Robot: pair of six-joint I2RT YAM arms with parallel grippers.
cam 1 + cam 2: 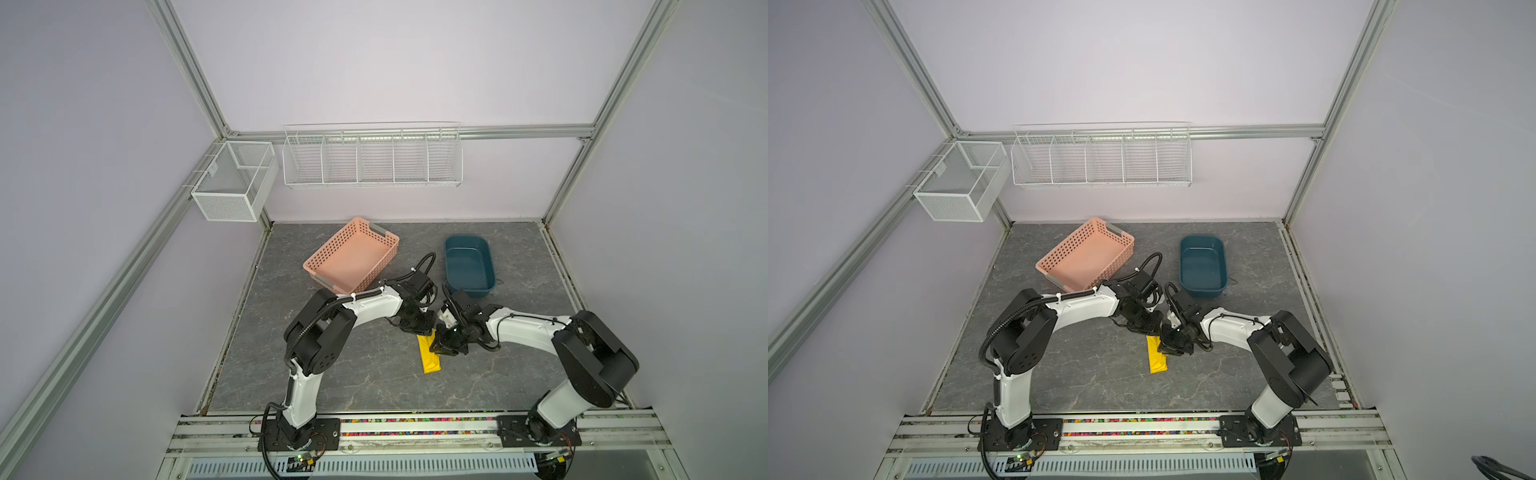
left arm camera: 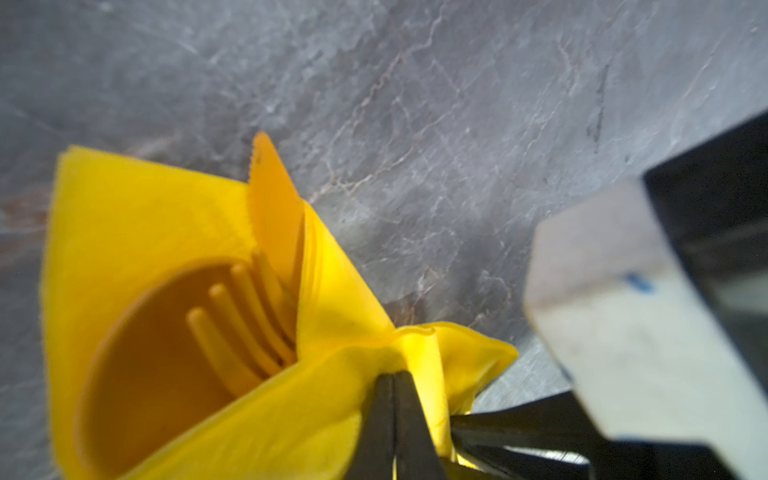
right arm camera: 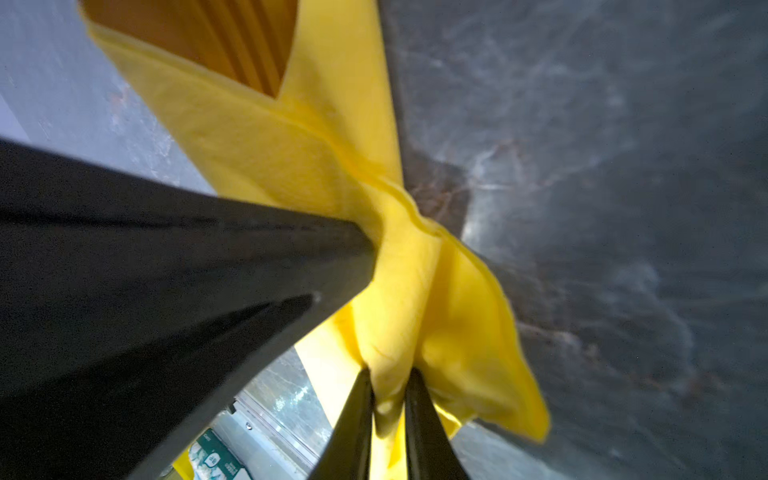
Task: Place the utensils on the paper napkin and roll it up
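Observation:
The yellow paper napkin (image 1: pixel 429 357) (image 1: pixel 1157 360) lies folded into a narrow strip mid-table in both top views. It is wrapped round the orange utensils. At its open end in the left wrist view show the spoon bowl (image 2: pixel 153 374), the fork tines (image 2: pixel 245 328) and the serrated knife tip (image 2: pixel 270 195). My left gripper (image 2: pixel 392 380) (image 1: pixel 419 330) is shut, its tips pinching a bunched fold of the napkin (image 2: pixel 291 415). Close beside it my right gripper (image 3: pixel 388 388) (image 1: pixel 442 349) is shut on another fold of the napkin (image 3: pixel 457 324). The utensil handles are hidden inside.
A pink perforated basket (image 1: pixel 353 257) and a dark blue tub (image 1: pixel 468 266) stand behind the arms. A white wire rack (image 1: pixel 372 158) and a mesh box (image 1: pixel 235 180) hang on the walls. The two grippers nearly touch each other over the napkin.

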